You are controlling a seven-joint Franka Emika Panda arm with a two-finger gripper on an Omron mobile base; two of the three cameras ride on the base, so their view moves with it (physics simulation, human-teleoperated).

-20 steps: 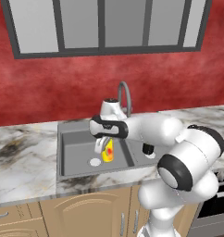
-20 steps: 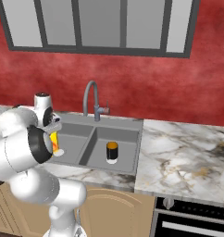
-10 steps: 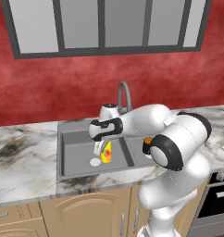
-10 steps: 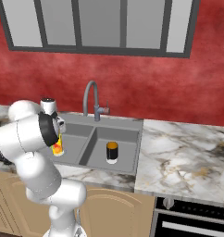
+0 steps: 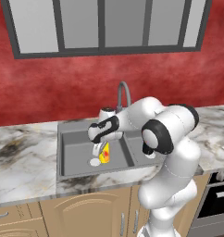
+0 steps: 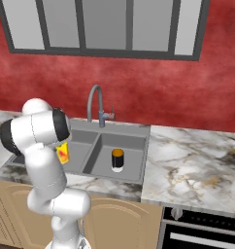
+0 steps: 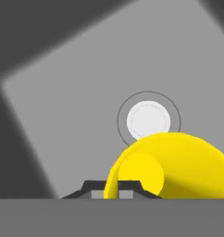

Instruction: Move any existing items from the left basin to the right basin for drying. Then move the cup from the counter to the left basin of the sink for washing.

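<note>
The two-finger gripper [image 5: 99, 149] had sunk lower at frame centre, jaws clamped on the small bright yellow cup [image 5: 104, 153]; it hung over the dark grey left basin [image 5: 77, 152]. Release looked near; the black orange-topped jar [image 6: 117, 159] stood in the right basin [image 6: 131, 151].

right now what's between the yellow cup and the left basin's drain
Nothing: the hand view shows the yellow cup, held by the gripper, overlapping the edge of the white drain.

Everything I see is evenly, flatly lit, with no glare. My arm's white shells carry only soft grey shading. From my hand, the left basin [image 7: 63, 115] floor is pale grey, its walls darker bands with soft, blurred edges. The cup [image 7: 178, 166] looks saturated and sharp. Base views are slightly soft.
</note>
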